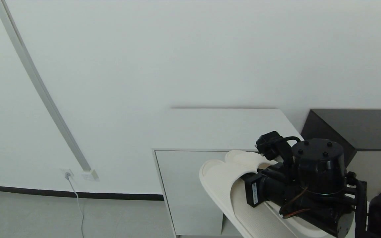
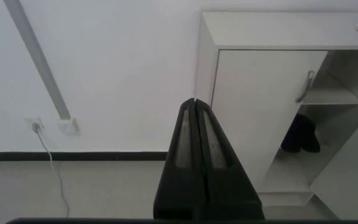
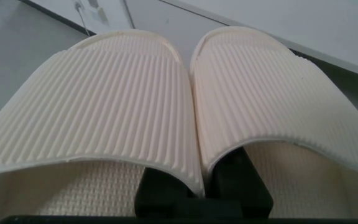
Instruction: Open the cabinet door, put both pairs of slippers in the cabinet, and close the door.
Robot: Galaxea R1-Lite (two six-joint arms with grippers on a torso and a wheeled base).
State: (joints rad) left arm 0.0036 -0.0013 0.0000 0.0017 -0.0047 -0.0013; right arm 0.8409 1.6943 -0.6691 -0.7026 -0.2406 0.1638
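White wall backs a white cabinet (image 1: 225, 127), its door (image 1: 190, 188) already swung open. The right gripper (image 3: 204, 198) grips the cream slippers (image 3: 185, 106) where their 2 straps meet. They project forward from it, and the cabinet stands just beyond their toes. The left gripper (image 2: 195, 155) has its fingers pressed together on nothing, with the opening ahead and to one side. A dark shape (image 2: 301, 134) on the lower shelf (image 2: 288, 163) may be the other pair. Stowing this pair seems in hand. Next it must clear the door edge, reach the upper shelf (image 2: 331, 96) and be released.
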